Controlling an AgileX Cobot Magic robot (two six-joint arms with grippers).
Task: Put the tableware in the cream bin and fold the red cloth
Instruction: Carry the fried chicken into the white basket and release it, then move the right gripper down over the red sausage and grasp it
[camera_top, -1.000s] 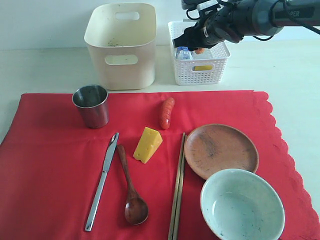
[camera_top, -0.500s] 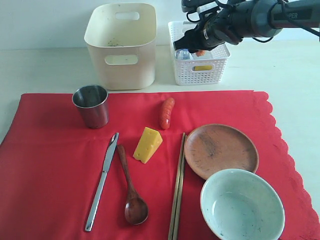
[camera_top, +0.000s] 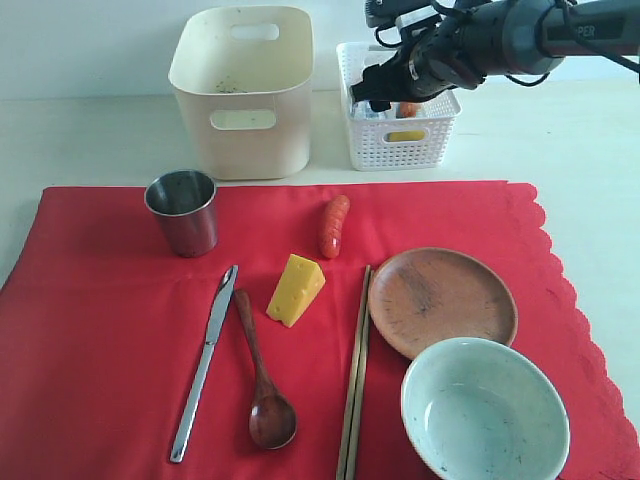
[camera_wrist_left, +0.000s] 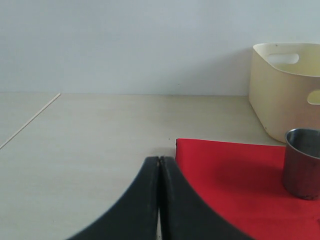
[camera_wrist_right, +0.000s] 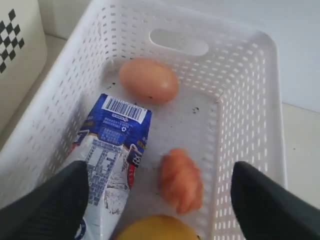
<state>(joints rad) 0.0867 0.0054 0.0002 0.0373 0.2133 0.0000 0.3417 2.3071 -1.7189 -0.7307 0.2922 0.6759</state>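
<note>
The red cloth lies flat and carries a steel cup, a knife, a dark spoon, chopsticks, a brown plate and a pale green bowl. Behind it stands the cream bin. My right gripper hovers open over the white basket, nothing between its fingers. My left gripper is shut and empty, raised well above the table near a corner of the cloth, with the cup and bin beyond it. It does not show in the exterior view.
A sausage and a cheese wedge lie on the cloth between the tableware. The basket holds an egg, a milk carton, a blurred orange-pink piece and a lemon.
My right gripper has spread its jaws wider and shifted slightly over the white basket. Everything on the cloth stays where it was.
</note>
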